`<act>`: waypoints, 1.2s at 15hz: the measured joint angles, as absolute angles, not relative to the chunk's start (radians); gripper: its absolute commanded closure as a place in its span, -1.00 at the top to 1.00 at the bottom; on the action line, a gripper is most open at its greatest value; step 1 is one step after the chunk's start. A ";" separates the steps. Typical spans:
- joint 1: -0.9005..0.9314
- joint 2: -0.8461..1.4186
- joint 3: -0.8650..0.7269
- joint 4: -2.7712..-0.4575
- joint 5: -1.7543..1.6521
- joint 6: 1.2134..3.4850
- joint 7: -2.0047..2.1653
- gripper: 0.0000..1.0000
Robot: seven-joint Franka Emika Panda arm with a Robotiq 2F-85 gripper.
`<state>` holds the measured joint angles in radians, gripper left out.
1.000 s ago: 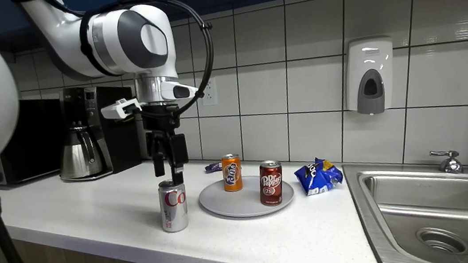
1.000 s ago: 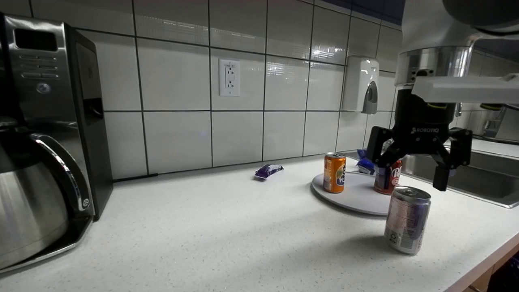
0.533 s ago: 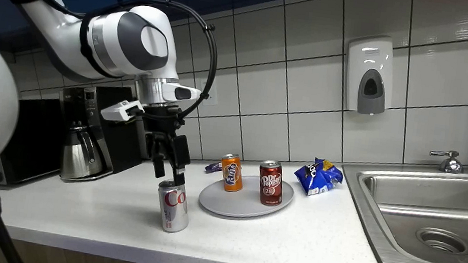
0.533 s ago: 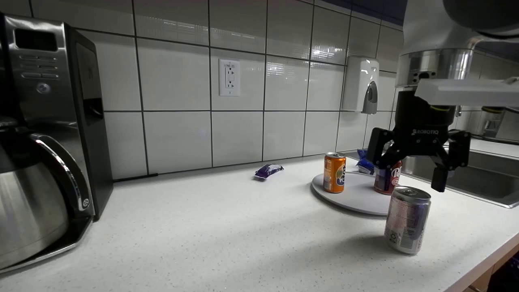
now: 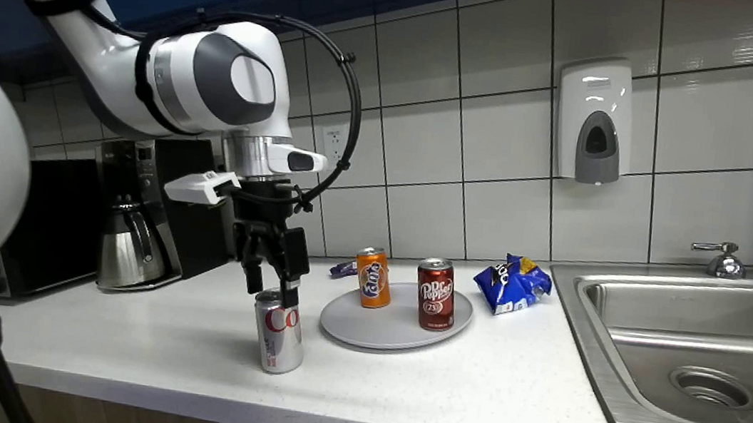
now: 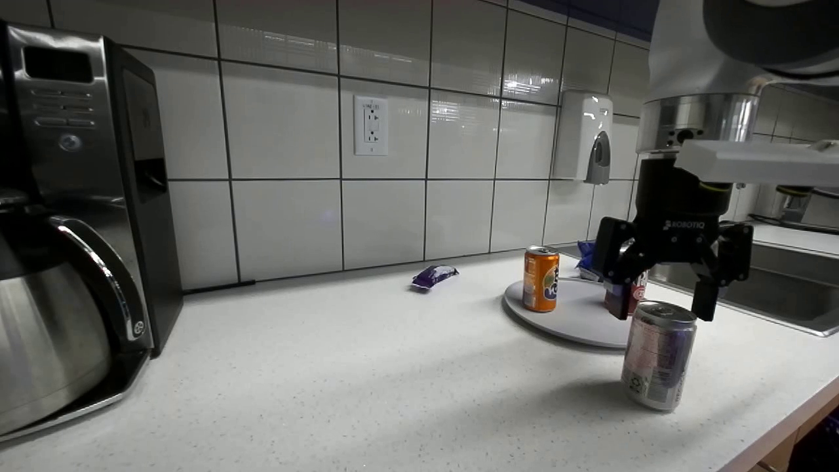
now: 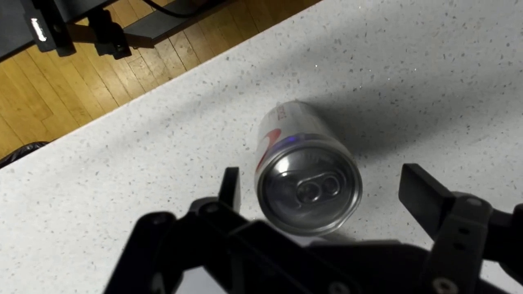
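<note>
Black, one finger [image 7: 229, 187] of the wide-spread claw [image 7: 322, 190] stands at nine o'clock in the wrist view; next I see the silver can [image 7: 306, 171] at the dial's centre, upright on the counter [image 7: 196, 134], long axis vertical, unheld; then the second finger [image 7: 423, 196] at three o'clock, across a wider gap.

In both exterior views the hand [image 6: 662, 311] hangs lower than before, its fingertips [image 6: 704, 305] closer to the silver can [image 6: 658, 359].
</note>
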<state>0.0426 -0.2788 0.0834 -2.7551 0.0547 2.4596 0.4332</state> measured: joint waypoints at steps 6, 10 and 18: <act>0.043 -0.246 0.070 -2.754 0.066 2.480 0.391 1.00; 0.043 -0.229 0.064 -2.752 0.081 2.488 0.367 1.00; 0.043 -0.210 0.056 -2.745 0.093 2.492 0.345 -0.23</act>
